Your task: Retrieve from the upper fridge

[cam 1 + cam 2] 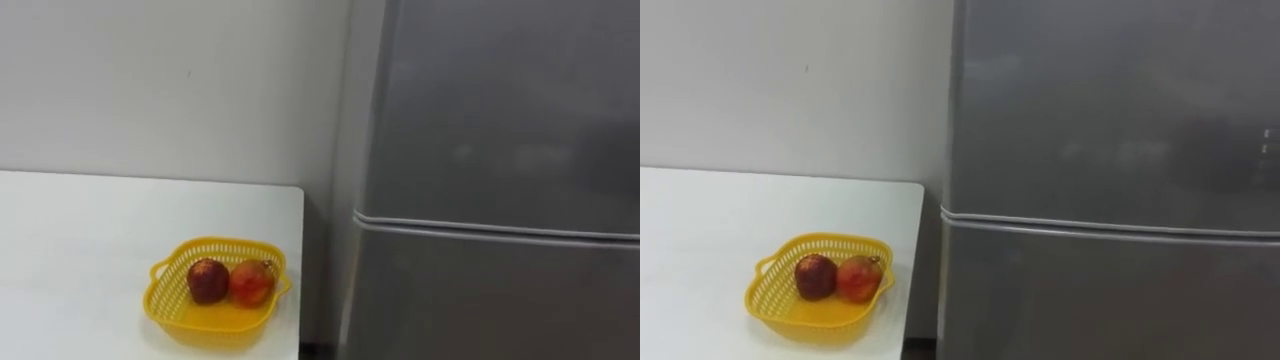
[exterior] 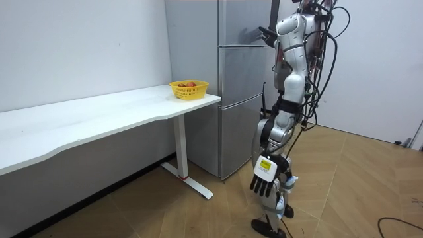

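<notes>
1. At the far left you see the white bench (image 1: 100, 230), set against a plain pale wall (image 1: 170, 90). Its right-hand end stops just beside the grey fridge (image 2: 241, 99).
2. Near that end of the bench stands a yellow basket (image 1: 163, 305) of open lattice plastic, with a handle at each side. Two fruits lie in it, touching each other: a dark red fruit (image 1: 206, 281) on the left and an orange-red fruit (image 1: 251, 283) on the right.
3. Moving right, the fridge's upper door (image 1: 500, 110) takes up the top right of the eye views, and the lower door (image 1: 500, 300) sits beneath it. A thin horizontal seam (image 1: 500, 228) separates them. Both doors lie flush and closed, so whatever the upper compartment holds is hidden from you.
4. In the room view the robot stands upright on the wooden floor (image 2: 350, 192). It is directly in front of the fridge, on the room view's right of it, and faces the doors.
5. The left hand (image 2: 263, 180) hangs low at the robot's side, well apart from the fridge. Its fingers are straight, point downward and grip nothing.
6. The right hand (image 2: 265, 32) is held up at the level of the upper door, close to that door's edge on the room view's right. You cannot tell whether it touches the door, nor whether its fingers are spread or curled.
</notes>
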### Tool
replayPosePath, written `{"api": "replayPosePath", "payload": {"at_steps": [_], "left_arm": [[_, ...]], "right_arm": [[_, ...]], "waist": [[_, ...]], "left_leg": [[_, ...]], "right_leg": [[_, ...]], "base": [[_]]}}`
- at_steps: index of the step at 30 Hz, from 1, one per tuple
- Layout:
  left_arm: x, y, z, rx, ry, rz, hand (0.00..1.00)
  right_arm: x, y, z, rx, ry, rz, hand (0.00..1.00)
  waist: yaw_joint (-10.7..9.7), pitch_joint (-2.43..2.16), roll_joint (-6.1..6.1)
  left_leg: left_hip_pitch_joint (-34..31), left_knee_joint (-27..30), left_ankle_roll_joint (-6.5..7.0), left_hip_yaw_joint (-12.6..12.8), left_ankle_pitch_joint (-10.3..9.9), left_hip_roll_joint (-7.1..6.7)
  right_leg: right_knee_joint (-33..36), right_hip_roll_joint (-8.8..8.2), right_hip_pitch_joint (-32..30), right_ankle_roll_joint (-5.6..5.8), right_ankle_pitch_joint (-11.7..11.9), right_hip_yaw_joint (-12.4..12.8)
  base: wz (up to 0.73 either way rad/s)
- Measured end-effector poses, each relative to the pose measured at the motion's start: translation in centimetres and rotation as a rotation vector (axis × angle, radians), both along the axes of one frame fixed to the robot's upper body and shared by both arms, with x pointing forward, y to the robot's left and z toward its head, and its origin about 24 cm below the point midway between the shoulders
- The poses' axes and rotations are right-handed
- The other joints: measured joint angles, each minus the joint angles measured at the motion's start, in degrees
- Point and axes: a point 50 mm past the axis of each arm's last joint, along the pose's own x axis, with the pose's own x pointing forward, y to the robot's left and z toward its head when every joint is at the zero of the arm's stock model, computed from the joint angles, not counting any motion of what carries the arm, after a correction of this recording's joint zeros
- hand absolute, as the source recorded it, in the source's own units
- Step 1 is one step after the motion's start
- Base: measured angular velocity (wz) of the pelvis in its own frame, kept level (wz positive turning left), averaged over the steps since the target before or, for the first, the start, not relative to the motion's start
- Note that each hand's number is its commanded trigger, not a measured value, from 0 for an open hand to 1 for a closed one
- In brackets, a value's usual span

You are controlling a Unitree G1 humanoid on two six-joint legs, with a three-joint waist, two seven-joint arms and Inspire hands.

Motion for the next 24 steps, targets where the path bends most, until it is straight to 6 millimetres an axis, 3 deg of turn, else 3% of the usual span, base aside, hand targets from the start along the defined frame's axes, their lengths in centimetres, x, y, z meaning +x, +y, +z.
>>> {"api": "replayPosePath", "payload": {"at_steps": [6,13,16,21,24], "left_arm": [[1.6,0.7,0.1,0.034,-0.026,-0.050,0.00],[2.8,0.9,0.3,0.078,-0.064,-0.068,0.00],[3.0,0.9,0.2,0.077,-0.069,-0.076,0.00],[4.2,0.5,0.1,0.067,-0.084,-0.112,0.00],[4.6,0.5,0.2,0.071,-0.097,-0.112,0.00]], "right_arm": [[-1.0,-1.0,-0.6,-0.009,0.052,-0.022,0.00],[-2.6,-2.7,-0.9,0.020,0.061,-0.102,0.00],[-3.1,-3.3,-2.1,0.033,0.119,-0.127,0.00],[-3.9,-4.0,-4.1,0.003,0.237,-0.190,0.00],[-4.7,-4.8,-6.4,0.006,0.354,-0.240,0.00]], "waist": [[-2.29,-0.10,-0.05],[-4.39,-0.13,-0.10],[-4.87,-0.12,-0.04],[-5.34,0.08,0.82],[-4.44,0.08,0.97]], "left_leg": [[0.06,-0.40,0.00,0.88,0.00,0.09],[1.03,-0.70,0.00,3.41,0.00,0.28],[1.25,-0.70,0.00,3.54,-0.01,0.36],[1.31,-0.70,0.00,3.59,-0.02,0.44],[1.87,-1.18,0.00,4.89,-0.02,0.60]], "right_leg": [[-0.29,0.15,-0.04,0.00,0.19,0.30],[-0.20,0.48,-0.01,-0.04,0.31,3.06],[-0.21,0.94,-0.11,-0.10,0.60,4.53],[-0.37,1.00,-0.27,-0.04,1.02,4.40],[-0.32,0.96,-0.41,-0.04,1.07,4.63]], "base": [[-0.06],[-0.21],[-0.20],[-0.04],[-0.04]]}}
